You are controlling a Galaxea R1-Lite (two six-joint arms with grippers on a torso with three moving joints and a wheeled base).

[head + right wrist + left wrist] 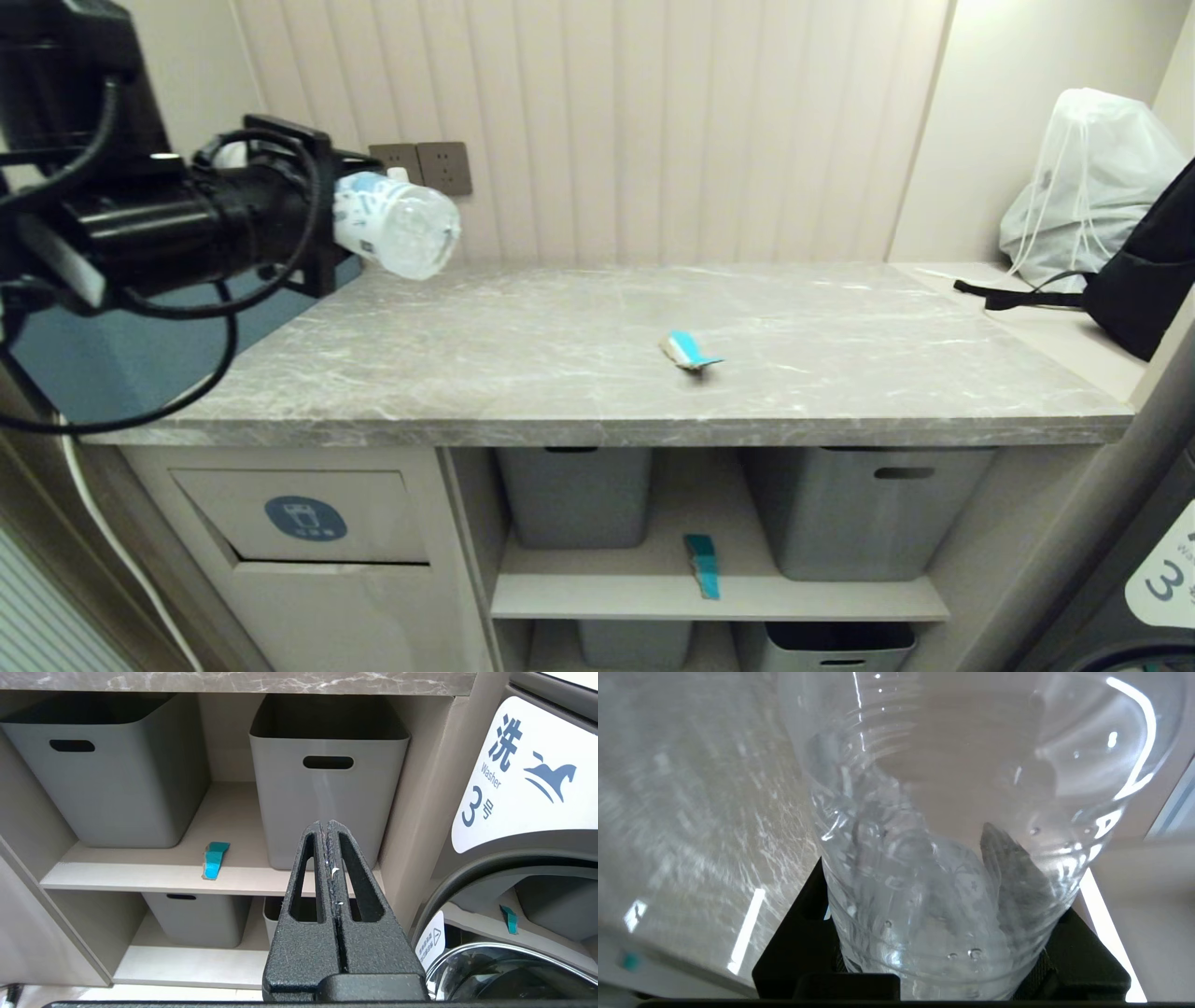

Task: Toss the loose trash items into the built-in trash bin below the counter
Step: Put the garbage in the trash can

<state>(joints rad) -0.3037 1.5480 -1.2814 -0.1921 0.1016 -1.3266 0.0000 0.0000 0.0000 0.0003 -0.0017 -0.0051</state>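
Left gripper [322,219] clamped on clear water bottle [397,224], held level above counter [560,373] left end. Teal wrapper [689,349] mid-counter, another [702,564] on shelf below. Bin flap [303,516] under counter's left end. Right gripper [331,833] fingers together, facing the shelf.

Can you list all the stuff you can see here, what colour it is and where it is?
Water bottle: one, clear with a blue-white label, held above the counter's left end.
Wrappers: two, teal-blue; one on the counter, one on the shelf between the tubs.
Counter: one, grey marble-look, across the middle.
Trash bin flap: one, beige with a round blue icon, under the counter's left end.
Tubs: four, grey, on two shelves under the counter.
Drawstring bag: one, white, back right corner.
Black bag: one, beside the white bag.
Wall sockets: two, brown-grey, behind the bottle.
Washer: one, numbered three, far right.
Left gripper: black, clamping the bottle.
Right gripper: black, shut, low before the shelves.
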